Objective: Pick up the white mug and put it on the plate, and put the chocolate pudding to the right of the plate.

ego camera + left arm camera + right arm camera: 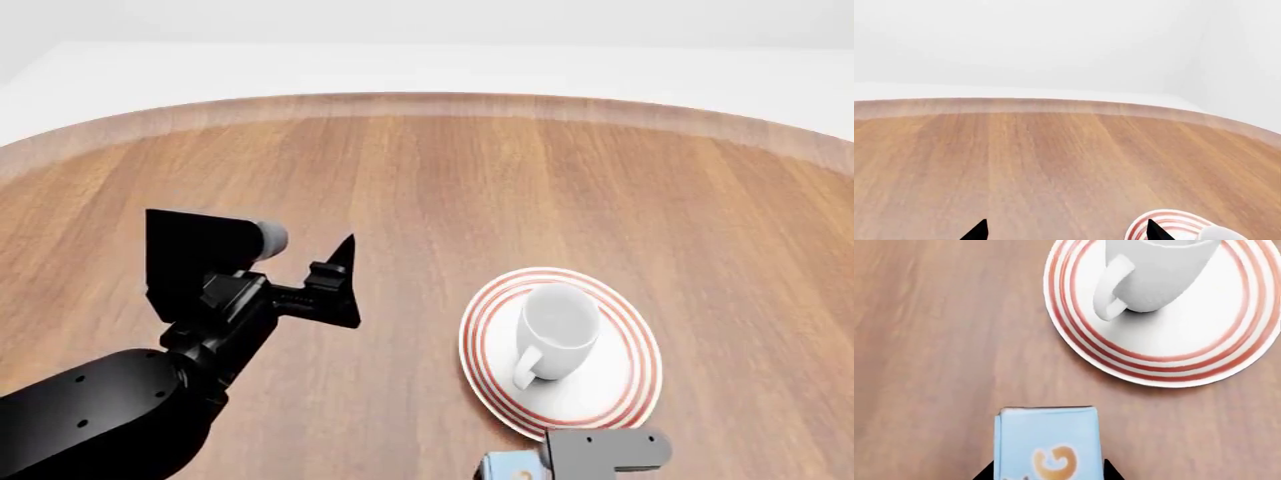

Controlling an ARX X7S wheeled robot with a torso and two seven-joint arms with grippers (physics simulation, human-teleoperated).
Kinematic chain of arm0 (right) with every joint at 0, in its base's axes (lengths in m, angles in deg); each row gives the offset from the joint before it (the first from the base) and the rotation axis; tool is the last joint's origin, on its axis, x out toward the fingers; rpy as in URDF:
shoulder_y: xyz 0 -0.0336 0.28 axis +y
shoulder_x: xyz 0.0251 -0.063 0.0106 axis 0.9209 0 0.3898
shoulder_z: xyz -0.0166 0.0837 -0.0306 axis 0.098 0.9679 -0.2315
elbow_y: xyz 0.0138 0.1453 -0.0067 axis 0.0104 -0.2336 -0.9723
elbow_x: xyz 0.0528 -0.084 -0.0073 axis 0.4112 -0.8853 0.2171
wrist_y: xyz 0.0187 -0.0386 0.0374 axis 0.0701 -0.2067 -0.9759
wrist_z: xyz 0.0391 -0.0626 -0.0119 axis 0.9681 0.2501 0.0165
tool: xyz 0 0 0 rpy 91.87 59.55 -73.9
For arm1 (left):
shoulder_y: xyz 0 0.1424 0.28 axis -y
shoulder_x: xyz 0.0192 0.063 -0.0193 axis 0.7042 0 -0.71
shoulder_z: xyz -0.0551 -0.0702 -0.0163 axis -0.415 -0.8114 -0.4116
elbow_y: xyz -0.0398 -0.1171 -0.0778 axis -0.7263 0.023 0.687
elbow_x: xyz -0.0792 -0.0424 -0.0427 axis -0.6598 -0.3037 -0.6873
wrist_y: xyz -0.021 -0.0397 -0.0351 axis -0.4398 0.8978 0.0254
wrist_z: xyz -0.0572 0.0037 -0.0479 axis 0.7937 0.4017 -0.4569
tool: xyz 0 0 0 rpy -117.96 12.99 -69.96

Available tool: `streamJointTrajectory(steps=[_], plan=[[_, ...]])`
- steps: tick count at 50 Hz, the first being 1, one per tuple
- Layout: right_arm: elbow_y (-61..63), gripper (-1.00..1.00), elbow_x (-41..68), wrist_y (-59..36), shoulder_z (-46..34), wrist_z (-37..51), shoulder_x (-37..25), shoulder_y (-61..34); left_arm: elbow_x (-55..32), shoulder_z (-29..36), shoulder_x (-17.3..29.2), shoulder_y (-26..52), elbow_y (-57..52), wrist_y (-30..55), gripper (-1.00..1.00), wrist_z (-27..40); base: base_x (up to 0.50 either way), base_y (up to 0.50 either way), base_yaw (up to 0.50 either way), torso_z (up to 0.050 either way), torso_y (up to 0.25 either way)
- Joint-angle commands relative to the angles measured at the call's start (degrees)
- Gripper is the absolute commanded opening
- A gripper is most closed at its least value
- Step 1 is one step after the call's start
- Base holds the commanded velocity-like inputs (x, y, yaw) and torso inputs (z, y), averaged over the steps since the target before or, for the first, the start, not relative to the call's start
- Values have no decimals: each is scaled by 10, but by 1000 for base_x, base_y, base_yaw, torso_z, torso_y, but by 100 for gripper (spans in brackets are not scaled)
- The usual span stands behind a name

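Note:
The white mug (558, 330) stands upright on the plate (627, 385), its handle toward me; both also fill the right wrist view, mug (1154, 270) on plate (1174, 340). The chocolate pudding (1047, 440), a light blue carton with orange lettering, sits between the black fingers of my right gripper (1049, 471), which is shut on it just in front of the plate's near-left rim. In the head view only a blue corner of the pudding (505, 466) shows at the bottom edge. My left gripper (1067, 230) is open and holds nothing, left of the plate (1174, 222) above the table.
A round wooden table (427, 180) with a pale rim carries everything. Its far edge (1054, 105) curves in front of white walls. My left arm (120, 410) reaches over the near left part of the table.

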Motion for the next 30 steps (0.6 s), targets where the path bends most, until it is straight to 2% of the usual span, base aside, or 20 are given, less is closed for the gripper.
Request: streamJointTrajectory(steps=[1,8,14,17,22,30], plan=[[82,-100,-1,-56,17,-10,-31,-77,0,-2,2,-2,-1,-1,100,0,0,0,0,0,0],[138,-100,74,-64,42,-33,-98,-140,-1,-4,8,-4,-6,-3,100,2,0,0,0,0,0],[159,-100,98,-66,54,-58,-157,-163,0,-5,9,-6,-9,-4,100,5,0,0,0,0,0],[166,-100,107,-67,64,-65,-217,-177,0,-6,10,-5,-10,-4,100,6,0,0,0,0,0],[169,-100,118,-73,76,-71,-278,-195,0,-8,15,-6,-17,-5,100,9,0,0,0,0,0],[177,-100,146,-96,100,-81,-356,-226,0,-10,19,-6,-20,-5,100,11,0,0,0,0,0]])
